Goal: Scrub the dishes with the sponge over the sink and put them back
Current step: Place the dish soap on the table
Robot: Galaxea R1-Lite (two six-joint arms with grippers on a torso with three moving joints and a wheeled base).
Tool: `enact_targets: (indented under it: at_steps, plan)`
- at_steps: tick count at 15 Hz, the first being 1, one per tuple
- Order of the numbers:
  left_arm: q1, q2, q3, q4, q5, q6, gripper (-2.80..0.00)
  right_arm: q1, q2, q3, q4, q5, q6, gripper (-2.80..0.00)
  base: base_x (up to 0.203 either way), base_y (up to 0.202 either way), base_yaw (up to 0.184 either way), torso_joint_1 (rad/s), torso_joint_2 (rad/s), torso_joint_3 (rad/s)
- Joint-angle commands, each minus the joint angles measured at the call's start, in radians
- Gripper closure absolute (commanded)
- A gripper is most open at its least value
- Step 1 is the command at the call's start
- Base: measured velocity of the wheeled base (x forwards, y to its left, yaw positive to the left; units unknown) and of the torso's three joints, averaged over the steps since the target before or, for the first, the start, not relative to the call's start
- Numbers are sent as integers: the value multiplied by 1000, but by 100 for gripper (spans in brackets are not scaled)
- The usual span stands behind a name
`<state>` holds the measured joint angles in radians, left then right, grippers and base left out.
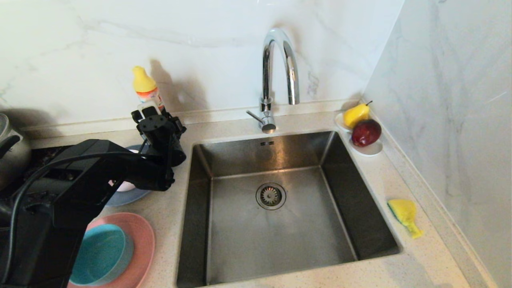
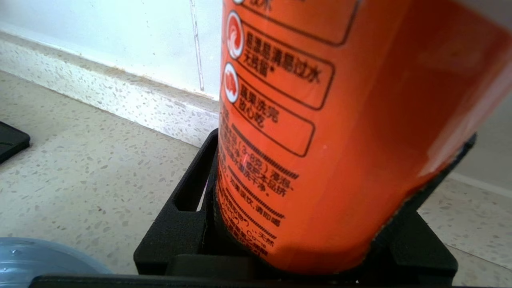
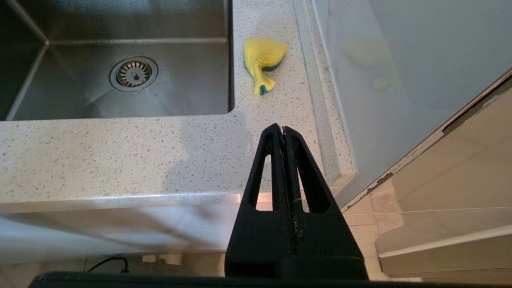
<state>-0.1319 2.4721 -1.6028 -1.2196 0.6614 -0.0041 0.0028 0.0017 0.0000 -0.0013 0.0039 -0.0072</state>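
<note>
My left gripper (image 1: pixel 154 120) stands at the back of the counter, left of the sink (image 1: pixel 240 240), shut on an orange detergent bottle (image 2: pixel 320 120) with a yellow cap (image 1: pixel 143 82). Its arm hides most of the grey-blue plate (image 1: pixel 130 197) and the pale pink bowl (image 1: pixel 127 186) on it. Nearer the front, the teal bowl (image 1: pixel 102 254) sits on the salmon-pink plate (image 1: pixel 142 240). The sponge (image 1: pixel 404 214), yellow and crumpled, lies on the counter right of the sink. My right gripper (image 3: pixel 283 129) hangs shut and empty off the counter's front edge, short of the sponge (image 3: pixel 264 56).
A chrome faucet (image 1: pixel 276 72) rises behind the basin. A white dish (image 1: pixel 370 149) at the back right holds a yellow pear (image 1: pixel 356 114) and a red apple (image 1: pixel 366 132). A metal pot (image 1: pixel 12 152) stands far left. A marble wall (image 1: pixel 460 120) closes the right side.
</note>
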Motion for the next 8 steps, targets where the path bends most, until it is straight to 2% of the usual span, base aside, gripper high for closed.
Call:
enact_targets:
  at_steps: [1, 4, 5, 8]
  plan:
    - [2, 3, 2, -6, 4, 3, 0, 0, 0, 0, 0, 1, 0, 0, 0, 0, 0, 0, 0, 0]
    - [5, 2, 5, 1, 21, 7, 0, 0, 0, 0, 0, 1, 0, 0, 0, 0, 0, 0, 0, 0]
    - [5, 2, 8, 0, 23, 6, -280, 0, 0, 0, 0, 1, 0, 0, 0, 0, 0, 0, 0, 0]
    - [6, -4, 10, -5, 23, 3, -280, 0, 0, 0, 0, 1, 0, 0, 0, 0, 0, 0, 0, 0]
